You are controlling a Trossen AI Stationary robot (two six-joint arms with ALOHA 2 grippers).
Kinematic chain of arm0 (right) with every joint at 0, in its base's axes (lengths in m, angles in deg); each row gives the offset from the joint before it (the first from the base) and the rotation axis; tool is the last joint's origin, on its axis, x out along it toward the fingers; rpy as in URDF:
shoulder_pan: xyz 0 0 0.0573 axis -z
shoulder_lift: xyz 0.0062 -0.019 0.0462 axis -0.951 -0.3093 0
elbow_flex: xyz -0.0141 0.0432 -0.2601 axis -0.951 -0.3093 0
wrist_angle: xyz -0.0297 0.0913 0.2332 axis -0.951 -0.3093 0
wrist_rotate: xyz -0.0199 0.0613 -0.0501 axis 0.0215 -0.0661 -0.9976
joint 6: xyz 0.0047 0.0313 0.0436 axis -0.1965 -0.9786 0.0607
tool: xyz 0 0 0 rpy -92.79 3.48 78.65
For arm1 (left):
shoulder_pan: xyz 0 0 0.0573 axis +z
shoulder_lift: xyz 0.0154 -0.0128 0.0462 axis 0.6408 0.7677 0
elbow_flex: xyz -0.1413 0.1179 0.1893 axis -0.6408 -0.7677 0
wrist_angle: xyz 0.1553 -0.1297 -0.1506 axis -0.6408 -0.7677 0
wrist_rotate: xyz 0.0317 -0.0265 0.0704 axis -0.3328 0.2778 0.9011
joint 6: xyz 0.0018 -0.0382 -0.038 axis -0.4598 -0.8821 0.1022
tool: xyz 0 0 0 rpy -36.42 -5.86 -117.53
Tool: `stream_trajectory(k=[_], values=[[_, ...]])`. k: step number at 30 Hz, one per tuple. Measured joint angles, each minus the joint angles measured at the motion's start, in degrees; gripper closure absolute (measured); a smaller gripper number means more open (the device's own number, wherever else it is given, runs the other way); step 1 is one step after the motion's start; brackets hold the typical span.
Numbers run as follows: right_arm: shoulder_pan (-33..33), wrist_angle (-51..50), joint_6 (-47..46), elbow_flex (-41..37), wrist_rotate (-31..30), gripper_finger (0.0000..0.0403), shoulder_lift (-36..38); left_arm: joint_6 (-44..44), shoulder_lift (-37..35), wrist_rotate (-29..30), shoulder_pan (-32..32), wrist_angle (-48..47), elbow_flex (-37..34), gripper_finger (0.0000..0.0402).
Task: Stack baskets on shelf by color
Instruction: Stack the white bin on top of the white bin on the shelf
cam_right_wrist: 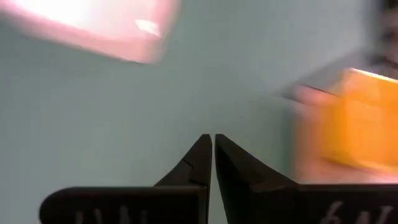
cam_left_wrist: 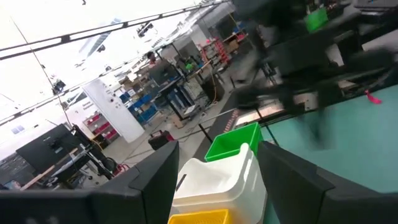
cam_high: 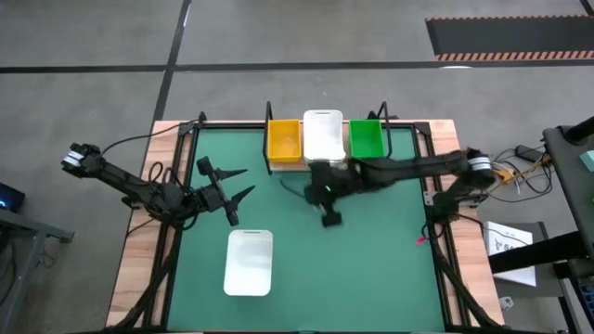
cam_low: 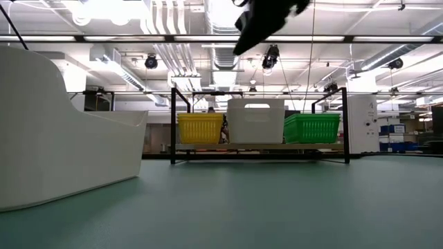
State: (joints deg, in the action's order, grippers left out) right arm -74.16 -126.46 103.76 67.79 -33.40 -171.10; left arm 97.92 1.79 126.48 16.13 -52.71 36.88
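Note:
The shelf (cam_low: 263,146) stands at the table's far edge and carries a yellow basket (cam_high: 283,139), a white basket (cam_high: 323,134) and a green basket (cam_high: 367,139) side by side. Whether each is one basket or a stack, I cannot tell. Another white basket (cam_high: 249,262) rests on its bottom on the green mat near the front, left of centre. My left gripper (cam_high: 249,182) is open and empty, left of centre, pointing toward the shelf. My right gripper (cam_high: 330,219) is shut and empty, above the mat just in front of the shelf's white basket.
The green mat (cam_high: 371,269) covers the table. Black frame bars run along its left (cam_high: 172,241) and right (cam_high: 444,250) sides. A small pink object (cam_high: 420,241) lies near the right bar. The loose white basket fills the left of the low view (cam_low: 55,152).

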Motion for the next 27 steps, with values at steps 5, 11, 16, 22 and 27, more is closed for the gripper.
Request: stream_trajectory(k=[5,11,16,22,27], values=[[-6.3,22.7,-0.3,-18.0,10.1,0.039,6.2,-4.5,1.2,-1.2,0.0,0.5,0.0,0.0198],[-8.8,51.6,4.6,-35.3,8.0,0.039,9.2,-15.6,8.9,-8.8,-0.4,-0.3,3.4,0.0214],[-7.9,53.4,6.4,-39.4,7.8,0.039,11.4,-39.9,17.5,-10.0,-6.3,-29.4,12.0,0.0254],[-6.8,53.3,8.6,-40.9,8.0,0.039,13.3,-82.1,26.9,-25.8,-10.8,-84.6,38.3,0.0327],[-6.3,53.3,8.7,-40.9,8.1,0.039,13.3,-97.6,34.8,-55.9,-13.2,-94.8,45.6,0.0394]])
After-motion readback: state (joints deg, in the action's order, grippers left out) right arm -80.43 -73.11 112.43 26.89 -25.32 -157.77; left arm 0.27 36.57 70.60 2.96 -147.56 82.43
